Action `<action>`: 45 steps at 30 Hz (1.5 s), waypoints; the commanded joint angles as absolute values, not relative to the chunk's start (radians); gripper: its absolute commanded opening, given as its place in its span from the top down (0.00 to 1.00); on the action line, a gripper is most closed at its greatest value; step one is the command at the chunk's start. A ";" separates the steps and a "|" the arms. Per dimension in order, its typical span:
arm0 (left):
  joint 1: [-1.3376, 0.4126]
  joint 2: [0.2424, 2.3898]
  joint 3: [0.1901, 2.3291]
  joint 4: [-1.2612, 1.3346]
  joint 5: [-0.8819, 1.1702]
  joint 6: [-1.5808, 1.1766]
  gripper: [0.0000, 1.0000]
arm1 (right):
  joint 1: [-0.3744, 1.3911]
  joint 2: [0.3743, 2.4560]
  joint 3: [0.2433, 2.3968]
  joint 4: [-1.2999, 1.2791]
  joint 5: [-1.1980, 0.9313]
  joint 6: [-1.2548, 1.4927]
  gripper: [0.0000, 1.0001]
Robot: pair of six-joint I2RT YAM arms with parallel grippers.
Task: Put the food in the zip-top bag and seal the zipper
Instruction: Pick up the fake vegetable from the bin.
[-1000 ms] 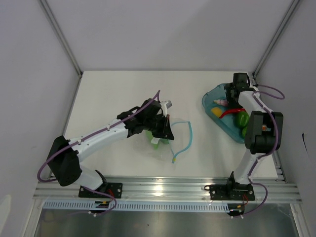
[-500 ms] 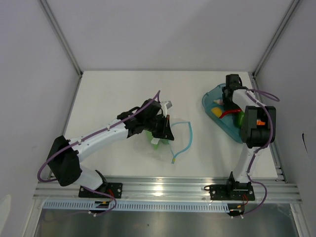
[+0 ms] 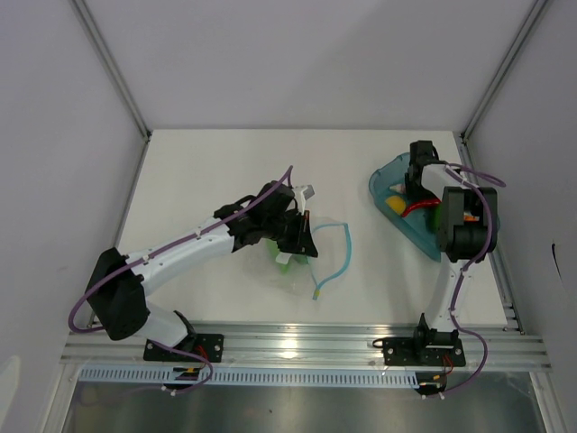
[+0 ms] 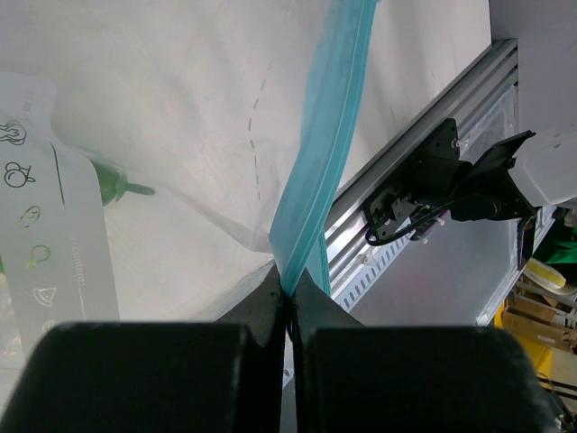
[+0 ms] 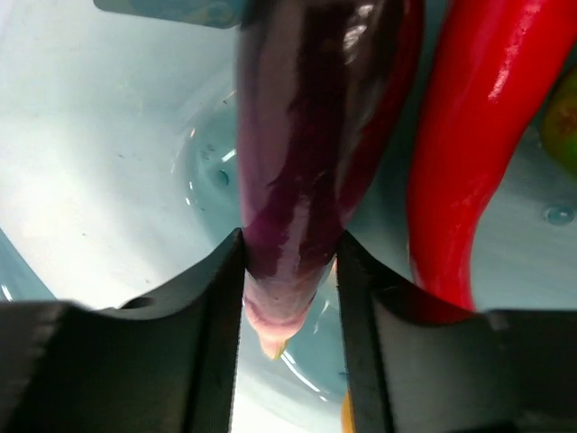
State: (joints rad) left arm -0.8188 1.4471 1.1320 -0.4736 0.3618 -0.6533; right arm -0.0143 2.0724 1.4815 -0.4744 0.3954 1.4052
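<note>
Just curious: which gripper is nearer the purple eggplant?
Right. The right gripper is closed on the purple eggplant; the left gripper is far off, pinching the zipper.

Bright, soft, even light
Overhead view is sharp, with glare on the metal rail point(image 3: 288, 343) at six o'clock. Wrist views blur up close; highlights streak the red pepper point(image 5: 469, 135).
</note>
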 commanded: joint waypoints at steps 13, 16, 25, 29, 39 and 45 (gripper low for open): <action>-0.821 1.439 1.141 -0.479 0.368 -0.640 0.99 | -0.003 1.795 1.325 -0.376 0.370 1.217 1.00; -0.821 1.439 1.150 -0.489 0.364 -0.643 0.99 | -0.003 1.696 1.264 -0.342 0.315 1.154 1.00; -0.821 1.447 1.189 -0.511 0.365 -0.652 1.00 | 0.046 1.439 1.092 -0.282 0.035 0.881 1.00; -0.819 1.454 1.213 -0.529 0.350 -0.641 0.99 | 0.095 1.277 0.968 -0.304 -0.067 0.756 1.00; -0.815 1.496 1.262 -0.557 0.348 -0.623 0.99 | 0.241 0.888 0.786 -0.495 -0.450 0.548 1.00; -0.813 1.520 1.292 -0.569 0.348 -0.611 0.99 | 0.317 0.821 0.704 -0.563 -0.686 0.584 1.00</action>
State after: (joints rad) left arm -0.8185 1.5131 1.2404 -0.5632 0.3466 -0.6376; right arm 0.2672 0.8089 0.7410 -0.5007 -0.4988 0.6006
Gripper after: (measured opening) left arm 0.005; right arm 0.428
